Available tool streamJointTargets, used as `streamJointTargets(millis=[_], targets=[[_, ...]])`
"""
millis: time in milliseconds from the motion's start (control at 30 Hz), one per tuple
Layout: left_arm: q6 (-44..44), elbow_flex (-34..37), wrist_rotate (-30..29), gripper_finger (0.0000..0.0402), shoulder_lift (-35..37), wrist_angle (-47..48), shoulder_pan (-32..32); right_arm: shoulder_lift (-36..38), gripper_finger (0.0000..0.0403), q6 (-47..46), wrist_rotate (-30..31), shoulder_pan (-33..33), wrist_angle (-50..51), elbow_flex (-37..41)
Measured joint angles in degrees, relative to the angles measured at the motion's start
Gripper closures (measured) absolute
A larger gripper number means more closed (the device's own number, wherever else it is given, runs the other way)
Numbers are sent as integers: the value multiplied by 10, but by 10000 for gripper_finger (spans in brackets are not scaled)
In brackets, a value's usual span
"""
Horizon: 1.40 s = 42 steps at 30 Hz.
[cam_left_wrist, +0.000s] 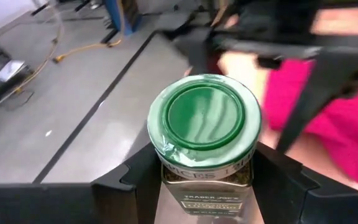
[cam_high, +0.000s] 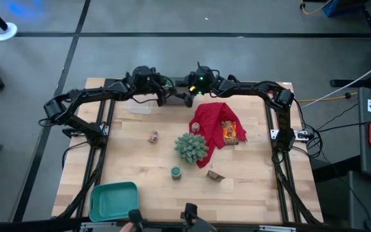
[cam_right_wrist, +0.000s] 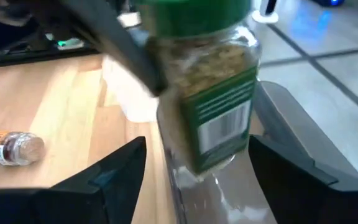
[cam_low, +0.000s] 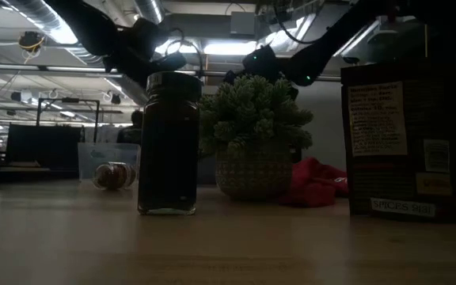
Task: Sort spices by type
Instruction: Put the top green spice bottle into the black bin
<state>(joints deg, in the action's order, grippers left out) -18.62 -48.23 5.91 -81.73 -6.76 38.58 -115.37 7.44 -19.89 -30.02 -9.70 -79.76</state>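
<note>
Item: green-lidded spice jar [cam_left_wrist: 205, 118], held in the air over the back edge of the table [cam_high: 127, 171], midway between the arms. Left gripper [cam_left_wrist: 205, 177]: fingers closed on the jar body just under the lid. Right gripper [cam_right_wrist: 194, 168]: fingers spread either side of the same jar, with a gap showing on both sides, so not gripping; you appear to be in the middle of a handover. Risks: the jar sits tilted in the right wrist view, so if you close the right fingers now they may catch it crooked; if the left lets go before the right is firm, the jar falls onto the grey bin beneath it; the two sets of fingers are crowded together and may clash. Other stock on the table: a small tan jar [cam_high: 153, 136] lying on its side near a clear container [cam_high: 140, 108]; a second green-lidded jar [cam_high: 176, 172] upright towards the front; a brown packet [cam_high: 216, 175] beside it; an orange packet [cam_high: 229, 132] lying on the red cloth [cam_high: 206, 119]; a spiky green plant [cam_high: 191, 147] in the middle; a teal bin [cam_high: 113, 200] at the front left corner. Surface: pale wood planks, level, framed by dark rails. Room: grey floor with dark seams, loose cables at the right, ceiling ducts and strip lights beyond.
</note>
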Motion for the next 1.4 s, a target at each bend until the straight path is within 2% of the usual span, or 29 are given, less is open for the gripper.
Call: streamJointTargets(millis=[167, 333, 733, 933, 1167, 1400], targets=[[22, 0, -1, 208, -5, -1, 29, 0, 122, 21, 58, 0, 160, -84], [35, 0, 0, 204, -38, -3, 45, 0, 123, 24, 104, 0, 290, -169], [71, 0, -4, 202, -135, -111, 47, 0, 123, 53, 135, 0, 546, -329], [112, 0, -5, 202, -161, -120, 47, 0, 123, 65, 147, 0, 633, -385], [111, 0, -6, 202, -173, -120, 47, 0, 123, 66, 155, 0, 717, -443], [71, 0, -6, 201, -173, -122, 46, 0, 123, 66, 158, 0, 776, -481]])
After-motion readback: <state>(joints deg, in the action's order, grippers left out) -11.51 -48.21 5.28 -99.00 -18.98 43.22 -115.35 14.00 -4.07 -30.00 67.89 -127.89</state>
